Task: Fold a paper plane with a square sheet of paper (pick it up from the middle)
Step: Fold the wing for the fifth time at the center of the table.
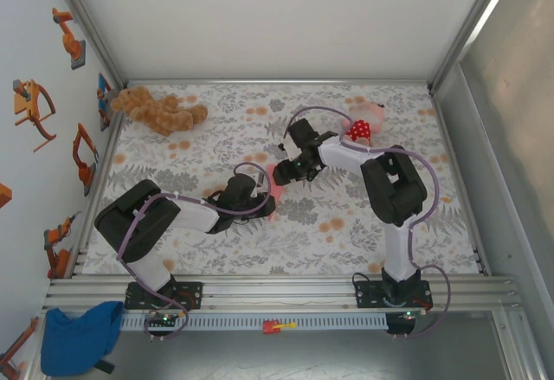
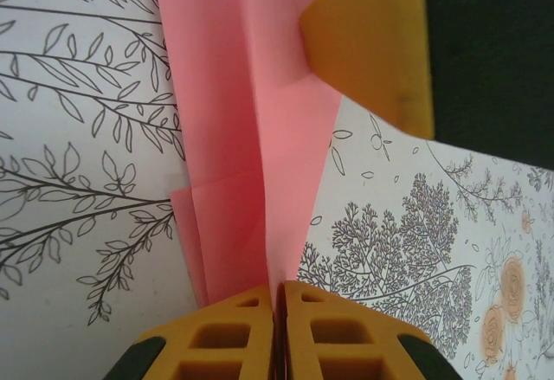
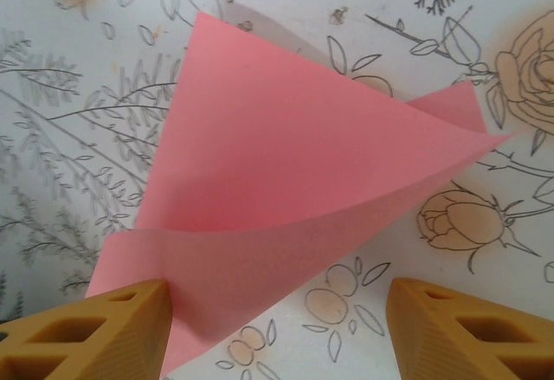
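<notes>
The salmon-pink square sheet of paper (image 1: 275, 176) lies folded in layers on the floral cloth between the two grippers. My left gripper (image 2: 279, 298) is shut on one standing edge of the paper (image 2: 260, 138), with creased flaps spreading away on both sides. My right gripper (image 3: 277, 302) is open over the other end, where the paper (image 3: 286, 138) forms a pointed triangle with a lifted lower flap. That flap touches its left finger (image 3: 112, 328), and its right finger stands apart over bare cloth. One yellow finger (image 2: 372, 42) of the right gripper rests against the paper in the left wrist view.
A brown plush bear (image 1: 156, 110) lies at the back left. A pink plush toy with a red dotted patch (image 1: 365, 122) lies at the back right, behind the right arm. A blue cloth (image 1: 82, 338) sits off the table at the near left. Walls close in the left, back and right.
</notes>
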Robot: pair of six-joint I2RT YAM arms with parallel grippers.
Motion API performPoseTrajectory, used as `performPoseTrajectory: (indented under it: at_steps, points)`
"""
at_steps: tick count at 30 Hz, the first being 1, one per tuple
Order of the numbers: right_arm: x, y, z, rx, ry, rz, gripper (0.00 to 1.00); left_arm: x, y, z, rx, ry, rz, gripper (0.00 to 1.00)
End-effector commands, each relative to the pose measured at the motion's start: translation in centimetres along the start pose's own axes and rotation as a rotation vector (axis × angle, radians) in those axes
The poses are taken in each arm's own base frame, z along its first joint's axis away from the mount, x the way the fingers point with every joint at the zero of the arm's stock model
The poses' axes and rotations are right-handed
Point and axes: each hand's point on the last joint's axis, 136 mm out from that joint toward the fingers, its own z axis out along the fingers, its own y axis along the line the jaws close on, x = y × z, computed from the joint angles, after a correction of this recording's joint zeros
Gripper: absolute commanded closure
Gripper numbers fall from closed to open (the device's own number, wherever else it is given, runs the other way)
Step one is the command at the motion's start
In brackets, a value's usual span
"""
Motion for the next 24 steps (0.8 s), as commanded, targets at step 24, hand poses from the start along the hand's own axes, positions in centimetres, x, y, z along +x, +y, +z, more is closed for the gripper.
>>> performPoseTrajectory:
  at_steps: [24]
  points:
    - [3.5,-3.0,4.9,0.214,0.160,0.082,0.33,0.5,0.2,-3.0,-0.083,-0.008,-0.162,0.75]
